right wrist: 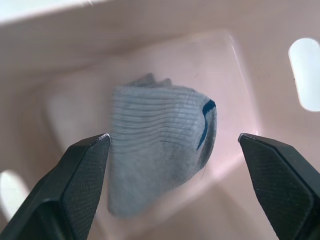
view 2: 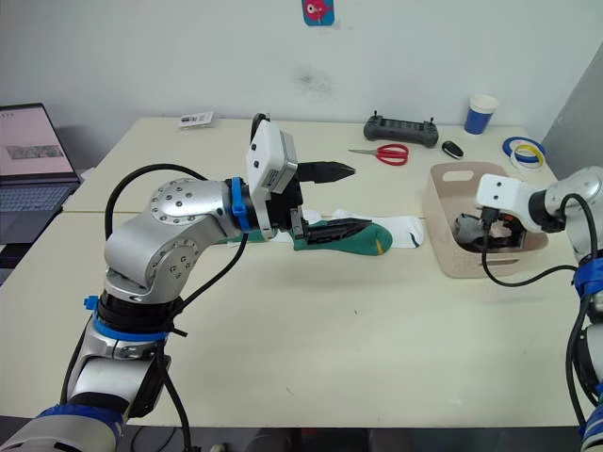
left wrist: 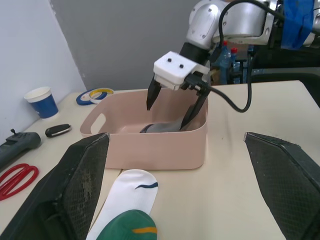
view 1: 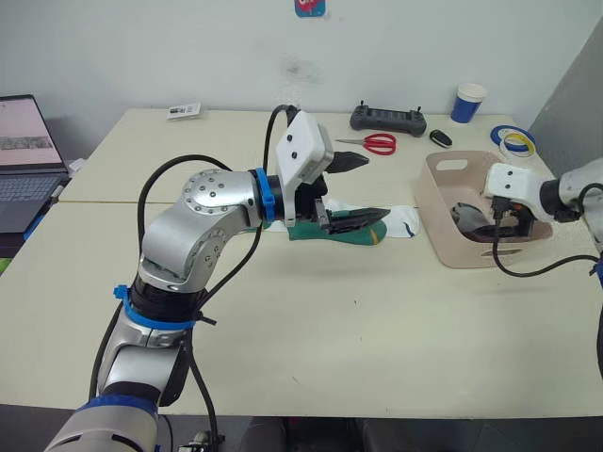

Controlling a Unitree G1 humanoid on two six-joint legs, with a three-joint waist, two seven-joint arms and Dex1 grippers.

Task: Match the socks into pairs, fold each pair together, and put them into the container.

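The right gripper [left wrist: 172, 102] hangs wide open, empty, over grey socks [right wrist: 157, 142] inside the tub [view 1: 443, 221] near the table's right edge. The left gripper [view 2: 334, 200] gapes empty above a green sock [view 2: 363, 240] mid-table.

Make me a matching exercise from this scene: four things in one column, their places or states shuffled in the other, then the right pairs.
Things:
1. grey socks
2. green sock
3. right gripper
4. scissors

Places or states:
A. open, inside the pink container
B. on the table near the black controller
C. folded, lying in the container
D. on the table under the left gripper, overlapping the white sock

Pairs: 1-C, 2-D, 3-A, 4-B
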